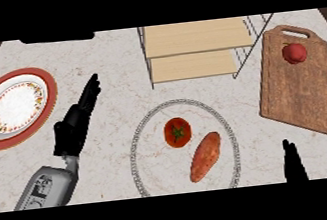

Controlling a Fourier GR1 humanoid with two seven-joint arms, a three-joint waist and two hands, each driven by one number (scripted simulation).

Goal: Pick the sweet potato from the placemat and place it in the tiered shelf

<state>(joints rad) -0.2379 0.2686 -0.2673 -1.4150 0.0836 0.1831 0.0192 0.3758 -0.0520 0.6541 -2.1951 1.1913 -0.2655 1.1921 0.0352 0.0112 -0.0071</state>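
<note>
A round red-rimmed white plate [15, 105] is sitting at left; a red fruit [294, 53] is lying on a brown wooden cutting board [302, 97], right.

The left forearm [47, 188] is showing as a rounded grey shell with dark markings, narrowing to a slim wrist. The left hand [74, 126] is looking matte black, long-fingered. The right hand [294, 164] is showing only a black sliver by the counter's [101, 53] near edge.
</note>
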